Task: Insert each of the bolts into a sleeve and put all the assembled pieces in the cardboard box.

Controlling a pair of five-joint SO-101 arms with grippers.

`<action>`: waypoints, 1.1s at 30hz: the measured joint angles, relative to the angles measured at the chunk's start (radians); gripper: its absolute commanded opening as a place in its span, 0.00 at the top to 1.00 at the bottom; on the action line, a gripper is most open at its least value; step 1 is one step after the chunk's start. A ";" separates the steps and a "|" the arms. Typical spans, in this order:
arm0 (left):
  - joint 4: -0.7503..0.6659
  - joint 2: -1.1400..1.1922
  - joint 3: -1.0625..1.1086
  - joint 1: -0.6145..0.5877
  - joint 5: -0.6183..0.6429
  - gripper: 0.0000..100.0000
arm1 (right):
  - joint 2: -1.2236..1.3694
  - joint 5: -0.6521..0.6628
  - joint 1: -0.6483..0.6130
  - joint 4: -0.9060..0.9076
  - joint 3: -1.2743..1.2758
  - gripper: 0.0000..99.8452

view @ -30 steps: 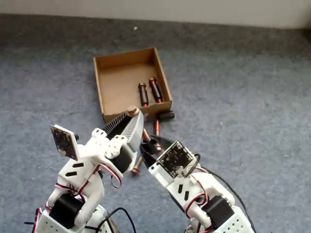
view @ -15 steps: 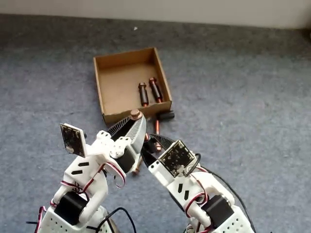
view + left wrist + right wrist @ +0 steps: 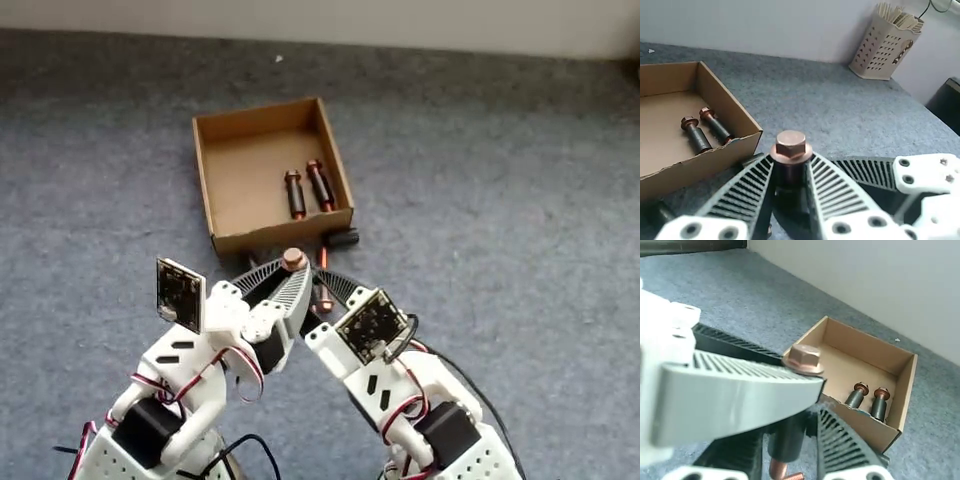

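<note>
My left gripper is shut on a copper bolt, head up, just in front of the cardboard box. In the right wrist view my right gripper is shut on a black sleeve directly under that bolt head. A copper tip shows below the sleeve. The two grippers cross each other at this spot. Two assembled pieces lie side by side in the box by its right wall.
A loose black sleeve lies by the box's near right corner, and a loose copper bolt on the carpet next to the grippers. A perforated holder of wooden sticks stands far off by the wall.
My left arm has swung right and toward the near side with the bolt, bringing it from the box's front wall to over the right gripper. The right arm has barely moved.
</note>
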 measured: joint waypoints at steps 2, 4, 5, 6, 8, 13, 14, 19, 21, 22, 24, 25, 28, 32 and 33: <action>0.014 -0.002 0.000 0.005 -0.003 0.82 | 0.002 0.002 0.005 0.000 0.000 1.00; 0.031 -0.002 -0.003 0.008 -0.006 0.76 | 0.002 0.000 0.015 0.000 0.000 1.00; 0.043 -0.002 -0.003 0.008 -0.006 0.74 | 0.002 -0.011 0.018 0.000 0.002 1.00; 0.055 -0.002 -0.006 0.009 -0.006 0.73 | 0.002 -0.020 0.020 0.000 0.002 1.00; 0.075 -0.002 -0.011 0.011 -0.006 0.74 | 0.002 -0.031 0.021 0.000 0.002 1.00; 0.098 -0.002 -0.031 0.006 -0.006 0.75 | 0.002 -0.034 0.025 0.000 0.002 1.00; 0.110 -0.002 -0.046 -0.003 -0.006 0.75 | 0.002 -0.035 0.025 -0.002 0.000 1.00; 0.204 0.005 -0.127 -0.071 -0.018 0.76 | 0.000 -0.048 0.075 -0.012 -0.002 1.00; 0.244 0.005 -0.149 -0.126 -0.041 0.82 | 0.000 -0.048 0.100 -0.009 0.005 1.00; 0.262 0.005 -0.153 -0.158 -0.051 0.87 | 0.000 -0.048 0.110 -0.006 0.012 1.00; 0.290 0.005 -0.157 -0.241 -0.058 0.98 | 0.000 -0.048 0.133 0.020 0.025 1.00; 0.298 0.005 -0.157 -0.287 -0.060 1.00 | 0.000 -0.048 0.146 0.037 0.026 1.00; 0.302 0.005 -0.157 -0.439 -0.060 0.98 | 0.000 -0.048 0.172 0.068 0.026 1.00; 0.304 0.003 -0.095 -0.583 -0.060 0.99 | 0.002 -0.048 0.176 0.127 0.026 1.00; 0.304 0.005 -0.066 -0.605 -0.060 0.99 | 0.014 -0.048 0.176 0.153 0.025 1.00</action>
